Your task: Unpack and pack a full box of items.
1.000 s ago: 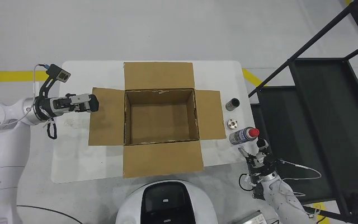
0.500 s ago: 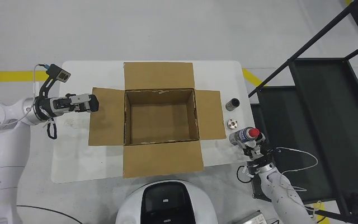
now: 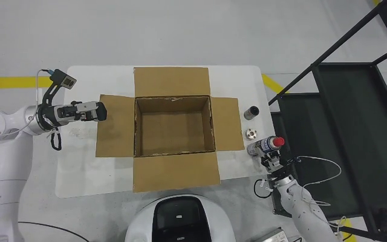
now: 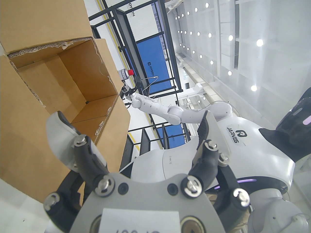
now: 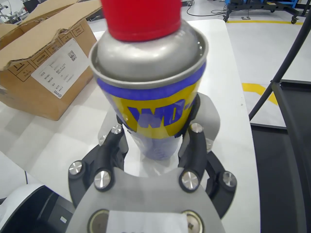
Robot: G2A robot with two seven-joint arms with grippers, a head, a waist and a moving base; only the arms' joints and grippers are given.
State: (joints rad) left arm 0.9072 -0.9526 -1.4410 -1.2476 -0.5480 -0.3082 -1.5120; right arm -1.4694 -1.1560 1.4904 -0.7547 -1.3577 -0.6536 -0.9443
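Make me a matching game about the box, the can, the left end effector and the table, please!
Things:
1. box
2. can
3. left end effector
4. table

States:
A. white
B. open, gripping nothing
C. brown, flaps spread out
D. red cap, gripped by the right end effector

Pairs: 1-C, 2-D, 3-B, 4-A.
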